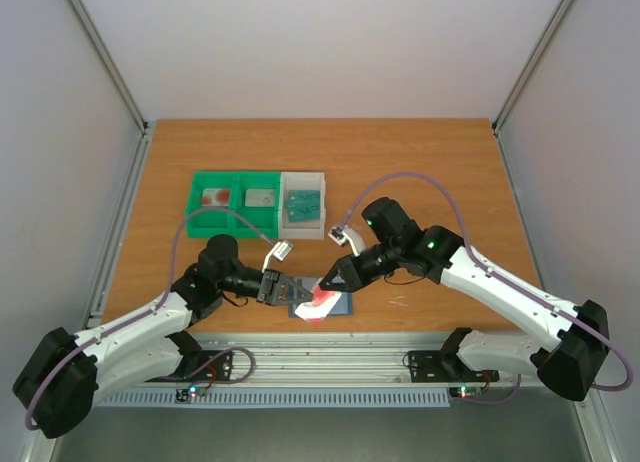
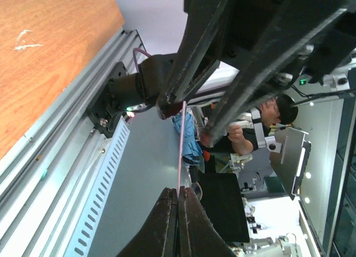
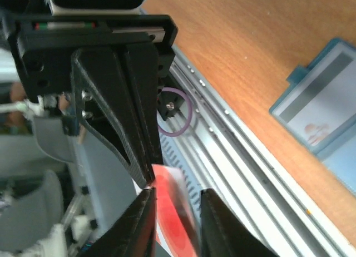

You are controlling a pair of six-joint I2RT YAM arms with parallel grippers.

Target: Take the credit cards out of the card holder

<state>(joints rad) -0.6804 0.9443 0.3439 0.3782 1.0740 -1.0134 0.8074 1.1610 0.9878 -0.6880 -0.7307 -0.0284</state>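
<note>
Your left gripper is clamping shut on a red-marked credit card by the near table edge. Your right gripper is straddling that card; it's blurry, so can't tell if it's gripping. The card holder is lying open just behind, showing a second card.

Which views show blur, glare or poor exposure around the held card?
Top external: even light, card washed out pink. Right wrist: card smeared, out of focus; card holder sharper. Left wrist: left claw a dark silhouette against bright background, card a thin edge-on line.
</note>
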